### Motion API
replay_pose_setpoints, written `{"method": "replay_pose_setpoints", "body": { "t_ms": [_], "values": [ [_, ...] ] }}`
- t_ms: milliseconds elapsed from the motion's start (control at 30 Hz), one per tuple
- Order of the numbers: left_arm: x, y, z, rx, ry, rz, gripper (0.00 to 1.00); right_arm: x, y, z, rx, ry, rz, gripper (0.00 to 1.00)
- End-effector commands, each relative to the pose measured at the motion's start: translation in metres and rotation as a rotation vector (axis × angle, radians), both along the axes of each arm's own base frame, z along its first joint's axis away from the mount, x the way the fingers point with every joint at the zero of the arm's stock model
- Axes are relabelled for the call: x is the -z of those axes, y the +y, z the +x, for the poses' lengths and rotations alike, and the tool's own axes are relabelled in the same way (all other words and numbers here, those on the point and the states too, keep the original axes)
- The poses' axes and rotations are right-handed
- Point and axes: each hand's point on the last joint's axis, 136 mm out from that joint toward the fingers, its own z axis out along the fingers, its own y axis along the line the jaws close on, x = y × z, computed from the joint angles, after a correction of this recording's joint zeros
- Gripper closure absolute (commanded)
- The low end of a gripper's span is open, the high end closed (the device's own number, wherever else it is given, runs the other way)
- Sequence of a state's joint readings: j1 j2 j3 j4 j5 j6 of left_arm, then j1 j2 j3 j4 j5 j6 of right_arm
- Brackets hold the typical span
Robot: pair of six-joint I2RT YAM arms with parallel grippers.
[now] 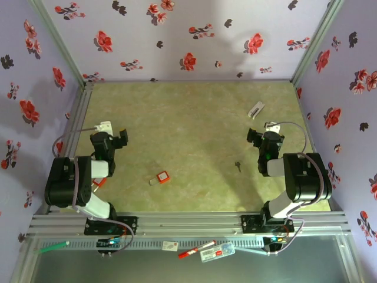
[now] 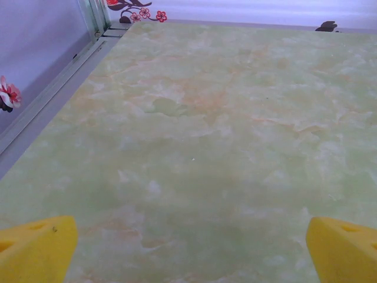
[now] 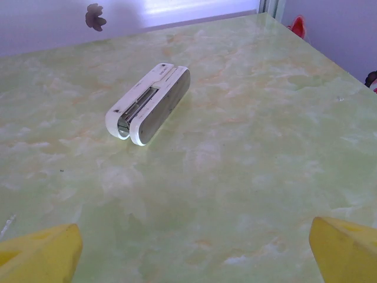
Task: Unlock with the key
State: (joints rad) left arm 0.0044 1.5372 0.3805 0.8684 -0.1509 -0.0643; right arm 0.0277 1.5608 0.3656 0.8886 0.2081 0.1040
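The key (image 1: pixel 238 165), tiny and dark grey, lies flat on the green marbled table (image 1: pixel 194 118), just left of the right arm. A small red padlock (image 1: pixel 163 176) rests near the front middle, apart from the key. My left gripper (image 1: pixel 121 137) hovers at the left side, open; its yellow fingertips (image 2: pixel 35 250) stand wide over bare table, and between them my left gripper (image 2: pixel 188 259) holds nothing. My right gripper (image 1: pixel 254 137) sits right of centre, behind the key. In the right wrist view my right gripper (image 3: pixel 191 259) is open and holds nothing.
A small white clip-like piece (image 1: pixel 256 109) (image 3: pixel 148 104) lies at the back right, ahead of the right gripper. Something red (image 1: pixel 99 181) peeks out beside the left arm. Flowered walls enclose the table on three sides. Pens and small items (image 1: pixel 206 250) lie below the front rail.
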Motion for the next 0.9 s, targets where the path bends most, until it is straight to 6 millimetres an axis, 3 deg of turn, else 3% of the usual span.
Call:
{"method": "replay_pose_setpoints", "body": {
  "t_ms": [0,867],
  "values": [
    [-0.0083,0.0027,0.003,-0.014,-0.037,0.019,0.0,-0.0085,-0.0018,0.0064,-0.002,-0.022,-0.009,0.01],
    [-0.0149,0.0019,0.0041,-0.009,-0.031,0.015,0.0,-0.0093,-0.0022,0.0069,-0.008,-0.022,0.0,0.01]
  ]
}}
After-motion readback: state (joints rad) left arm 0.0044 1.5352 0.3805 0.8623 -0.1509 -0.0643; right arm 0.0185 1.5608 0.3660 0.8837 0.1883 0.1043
